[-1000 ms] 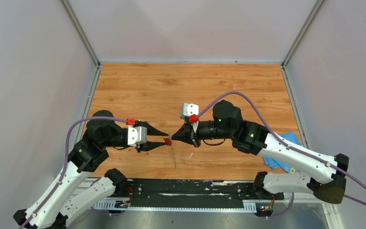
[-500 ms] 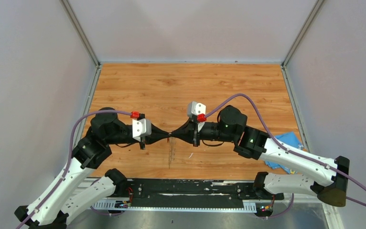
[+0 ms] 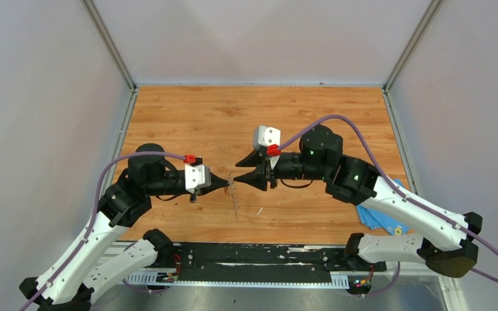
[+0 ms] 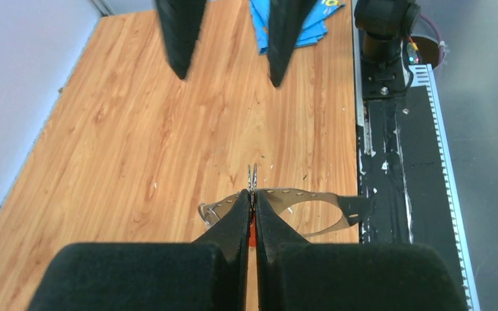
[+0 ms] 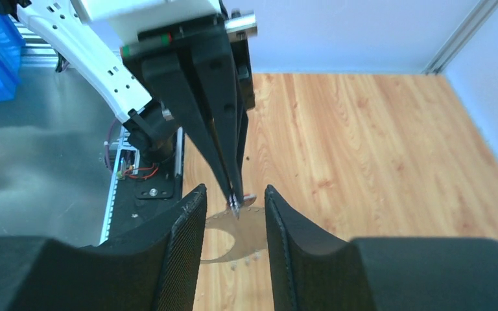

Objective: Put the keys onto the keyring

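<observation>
Left gripper (image 3: 225,184): fingers pressed fully together and pointing right, over the middle of the table (image 3: 233,123). They pinch the red key.
Red key (image 4: 251,234): only a sliver of its red head shows in the seam between the closed left fingers, a little back from their tips. Thin bright metal sticks out just past the tips, toward the right gripper.
Keyring (image 4: 298,192): in the air, hanging down from the left fingertips above the wood. From overhead it shows edge-on, as a thin line running toward the near side. The wrist views show its toothed band with small holes. I cannot tell whether the fingers clamp the ring itself or it hangs from the key.
Right gripper (image 3: 238,172): fingers partly apart with nothing gripped, pointing left, tip to tip with the left gripper. Its tips are just beside the left tips, and no contact is visible. In its own wrist view the left fingertips and the top of the ring sit in the gap between its fingers.
Blue cloth (image 3: 379,217): flat at the near right edge of the table, partly under the right arm (image 3: 402,207), well apart from both grippers.
White sliver (image 3: 258,211): on the wood, on the near side of the grippers, slightly right of the hanging ring.
</observation>
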Controlling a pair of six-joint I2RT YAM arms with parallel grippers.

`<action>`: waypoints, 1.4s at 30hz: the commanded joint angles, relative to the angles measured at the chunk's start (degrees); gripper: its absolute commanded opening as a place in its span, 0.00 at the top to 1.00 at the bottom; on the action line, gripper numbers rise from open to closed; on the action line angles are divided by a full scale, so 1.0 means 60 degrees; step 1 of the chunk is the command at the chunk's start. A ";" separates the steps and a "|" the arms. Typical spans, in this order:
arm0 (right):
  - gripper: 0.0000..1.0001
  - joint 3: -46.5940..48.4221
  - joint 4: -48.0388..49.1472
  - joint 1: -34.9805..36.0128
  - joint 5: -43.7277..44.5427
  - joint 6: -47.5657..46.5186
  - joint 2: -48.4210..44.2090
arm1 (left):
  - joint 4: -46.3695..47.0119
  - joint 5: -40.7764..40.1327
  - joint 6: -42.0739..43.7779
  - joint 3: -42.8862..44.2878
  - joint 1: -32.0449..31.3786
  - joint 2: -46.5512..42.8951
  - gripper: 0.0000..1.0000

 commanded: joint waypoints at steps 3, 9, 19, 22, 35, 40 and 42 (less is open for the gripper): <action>0.55 0.2443 -0.4014 -0.0218 -0.0855 -0.1972 0.1471 | -0.0962 0.0309 0.1031 0.1008 -0.0005 0.0602 1.00; 0.53 0.3586 -0.5276 -0.0218 -0.1079 -0.2685 0.2419 | -0.1245 0.0294 0.1604 0.1434 -0.0006 0.0794 1.00; 0.69 0.3846 -0.5145 -0.0196 -0.1150 -0.3086 0.2575 | -0.1512 0.0251 0.1790 0.1426 -0.0010 0.0855 1.00; 0.69 0.3843 -0.5081 -0.0202 -0.1127 -0.3102 0.2548 | -0.1507 0.0315 0.1801 0.1430 -0.0005 0.0896 1.00; 0.79 0.4062 -0.5081 -0.0192 -0.0961 -0.2951 0.2958 | -0.1517 0.0375 0.1836 0.1587 -0.0013 0.0963 1.00; 0.79 0.4121 -0.5202 -0.0196 -0.0727 -0.2911 0.3023 | -0.1518 0.0453 0.1851 0.1626 -0.0009 0.0956 1.00; 0.79 0.4167 -0.5234 -0.0190 -0.0669 -0.2929 0.3041 | -0.1505 0.0476 0.1862 0.1643 -0.0007 0.0938 1.00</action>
